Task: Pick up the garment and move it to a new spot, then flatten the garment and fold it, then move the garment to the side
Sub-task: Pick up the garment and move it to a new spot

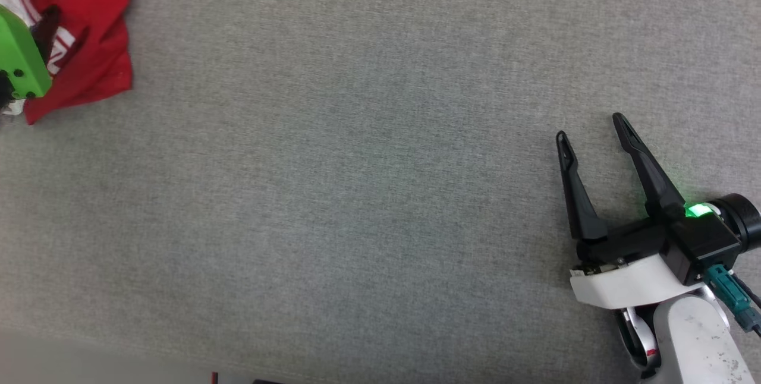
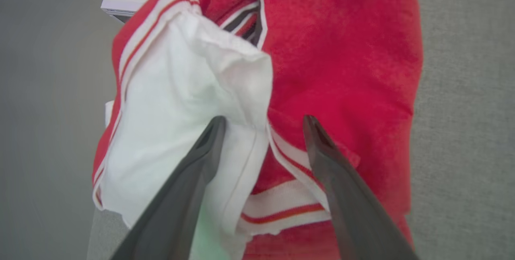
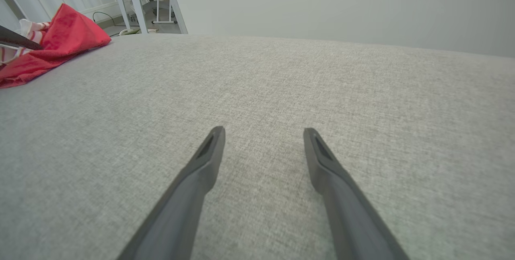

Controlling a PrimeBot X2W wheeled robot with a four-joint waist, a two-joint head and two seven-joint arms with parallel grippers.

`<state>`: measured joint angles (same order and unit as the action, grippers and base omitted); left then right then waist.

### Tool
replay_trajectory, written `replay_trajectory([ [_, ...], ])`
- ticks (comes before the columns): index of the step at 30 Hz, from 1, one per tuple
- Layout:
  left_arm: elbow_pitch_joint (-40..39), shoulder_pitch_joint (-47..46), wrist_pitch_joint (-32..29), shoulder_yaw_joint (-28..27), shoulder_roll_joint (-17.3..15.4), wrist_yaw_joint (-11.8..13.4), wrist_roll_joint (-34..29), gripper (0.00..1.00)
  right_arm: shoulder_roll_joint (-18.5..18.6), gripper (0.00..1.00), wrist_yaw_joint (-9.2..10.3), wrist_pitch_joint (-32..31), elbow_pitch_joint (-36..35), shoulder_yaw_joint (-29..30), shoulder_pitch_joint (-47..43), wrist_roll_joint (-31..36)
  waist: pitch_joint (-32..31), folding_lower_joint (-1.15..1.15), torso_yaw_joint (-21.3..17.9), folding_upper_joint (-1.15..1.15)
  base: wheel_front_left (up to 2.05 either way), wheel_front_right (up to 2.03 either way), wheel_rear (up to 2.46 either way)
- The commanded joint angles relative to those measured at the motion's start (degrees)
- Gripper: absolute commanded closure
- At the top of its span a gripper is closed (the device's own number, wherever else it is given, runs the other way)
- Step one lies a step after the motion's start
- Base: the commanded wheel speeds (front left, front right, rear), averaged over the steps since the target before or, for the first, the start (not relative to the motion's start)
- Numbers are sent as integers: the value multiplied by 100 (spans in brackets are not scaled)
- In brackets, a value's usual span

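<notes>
Garment (image 1: pixel 89 27) bunched at upper left of head view; my left hand (image 2: pixel 263 121) is over it, spread apart, and my right hand (image 1: pixel 589 125), lower right, is also apart and empty. Risk: I pinch only the loose white sleeve (image 2: pixel 181 103) and the rest slips out.

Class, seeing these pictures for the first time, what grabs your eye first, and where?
The crumpled red jersey jumps out, lying at the far left of the plain grey surface. The left end effector is open right over its white sleeve panel and striped trim. The right end effector, also open, sits at the lower right with a green light glowing on it.
</notes>
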<state>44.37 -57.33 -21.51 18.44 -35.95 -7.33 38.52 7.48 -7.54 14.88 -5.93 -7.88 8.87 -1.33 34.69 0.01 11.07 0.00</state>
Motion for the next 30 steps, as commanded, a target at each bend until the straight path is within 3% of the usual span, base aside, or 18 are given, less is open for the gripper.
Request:
replay_trajectory([
  [1, 103, -154, 9, -5, -42, -14, 64, 0, -2, 0, 5, 0, 111, -12, 35, 0, 218, -1, -214, 0, 0, 0, 0],
  [4, 354, -296, 108, -38, -41, 21, 70, 0, 17, 0, 5, 3, 137, -12, 56, 20, 263, -1, -245, 0, 0, 0, 0],
  [5, 420, -332, 132, -47, -30, 25, 79, 54, 22, 0, 5, 4, 142, -10, 58, 24, 267, -1, -249, 0, 0, 0, 0],
  [6, 492, -371, 163, -51, -10, 23, 93, 100, 25, 0, 5, 5, 149, 0, 58, 27, 268, -1, -250, 0, 0, 0, 0],
  [13, 670, -503, 646, 145, 34, 0, -35, 100, 21, 0, 5, 9, 252, 41, 41, 70, 101, -1, -178, 0, 0, 0, 0],
  [21, 561, -558, 1582, 323, -45, -8, -273, 100, -57, 0, 5, 11, 477, 11, -5, -17, -583, -1, -150, 0, 0, 0, 0],
  [24, 167, -468, 2071, 503, -91, -11, -434, 100, -160, 0, 5, 11, 620, 123, -160, -90, -1224, -1, -160, 0, 0, 0, 0],
  [30, -706, -223, 2072, 911, -18, -14, -538, 100, -285, 0, 5, 11, 780, 332, -381, -158, -1974, -1, -247, 0, 0, 0, 0],
])
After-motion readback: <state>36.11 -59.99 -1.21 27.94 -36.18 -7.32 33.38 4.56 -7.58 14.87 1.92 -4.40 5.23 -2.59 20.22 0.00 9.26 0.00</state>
